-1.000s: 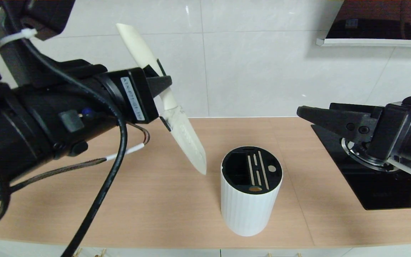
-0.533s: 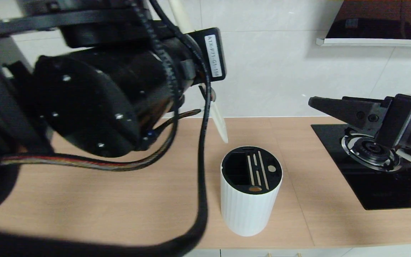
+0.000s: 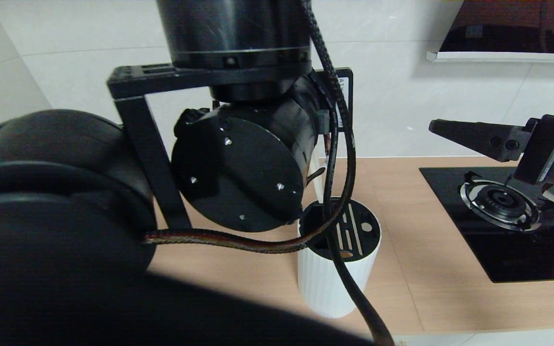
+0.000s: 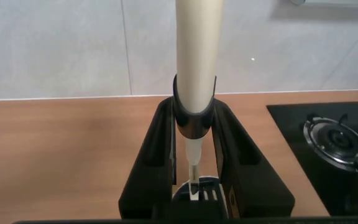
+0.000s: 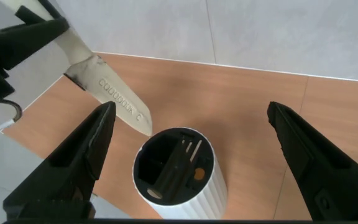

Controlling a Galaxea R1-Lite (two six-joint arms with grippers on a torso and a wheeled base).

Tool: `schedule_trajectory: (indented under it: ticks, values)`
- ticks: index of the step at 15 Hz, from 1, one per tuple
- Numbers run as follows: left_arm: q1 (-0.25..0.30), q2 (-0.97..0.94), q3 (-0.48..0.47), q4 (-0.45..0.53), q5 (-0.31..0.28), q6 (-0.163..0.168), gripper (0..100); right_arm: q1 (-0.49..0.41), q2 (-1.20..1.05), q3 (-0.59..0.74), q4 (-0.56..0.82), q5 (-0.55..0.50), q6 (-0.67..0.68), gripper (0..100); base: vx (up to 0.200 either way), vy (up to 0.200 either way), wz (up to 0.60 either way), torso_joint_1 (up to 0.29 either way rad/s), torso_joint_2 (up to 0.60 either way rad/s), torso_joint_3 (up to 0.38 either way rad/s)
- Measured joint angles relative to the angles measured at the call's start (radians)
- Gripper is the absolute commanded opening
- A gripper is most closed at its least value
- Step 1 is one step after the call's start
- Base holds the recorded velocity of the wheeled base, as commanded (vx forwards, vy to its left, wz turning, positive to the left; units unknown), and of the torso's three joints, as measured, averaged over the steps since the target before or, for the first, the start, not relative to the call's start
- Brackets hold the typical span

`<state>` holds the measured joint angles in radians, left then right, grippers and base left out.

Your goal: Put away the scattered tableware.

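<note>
My left gripper (image 4: 194, 118) is shut on the cream handle of a white-bladed knife (image 4: 197, 56). The knife hangs nearly point-down over the slotted black top of the white ribbed knife holder (image 3: 337, 278). In the right wrist view the knife blade (image 5: 107, 87) slants down with its tip just above the holder's rim (image 5: 166, 140); I cannot tell if it touches. In the head view only a sliver of blade (image 3: 316, 174) shows past the left wrist. My right gripper (image 5: 191, 112) is open, held above and to the right of the holder (image 5: 179, 171), and holds nothing.
The holder stands on a wooden counter (image 3: 426, 269) against a white tiled wall. A black gas hob (image 3: 503, 211) lies to the right, under a range hood (image 3: 512, 38). The left arm hides the counter's left half in the head view.
The left arm has swung right and turned the knife from a slant left of the holder to point-down over it. The right gripper has drawn back a little to the right and upward.
</note>
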<state>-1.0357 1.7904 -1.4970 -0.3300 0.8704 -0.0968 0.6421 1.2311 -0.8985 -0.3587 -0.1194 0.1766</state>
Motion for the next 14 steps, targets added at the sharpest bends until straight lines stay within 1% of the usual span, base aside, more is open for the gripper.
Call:
schedule_trajectory:
  ticks: [2, 6, 9, 14]
  values:
    - [-0.003, 0.01, 0.023, 0.0, -0.001, -0.016, 0, 0.0, 0.003, 0.001, 0.0, 0.0, 0.0, 100, 0.0, 0.0, 0.0, 0.0, 0.0, 0.0]
    - [-0.006, 0.02, 0.039, -0.001, -0.001, -0.076, 0, 0.0, 0.006, 0.002, 0.001, 0.0, 0.0, 100, 0.0, 0.0, 0.0, 0.0, 0.0, 0.0]
    - [-0.013, 0.024, 0.049, 0.0, -0.002, -0.087, 0, 0.0, 0.008, 0.003, 0.002, 0.0, 0.0, 100, 0.0, 0.0, 0.0, 0.0, 0.0, 0.0]
    - [-0.026, 0.03, 0.081, 0.0, -0.003, -0.124, 0, 0.0, 0.014, 0.009, 0.002, 0.0, 0.0, 100, 0.0, 0.0, 0.0, 0.0, 0.0, 0.0]
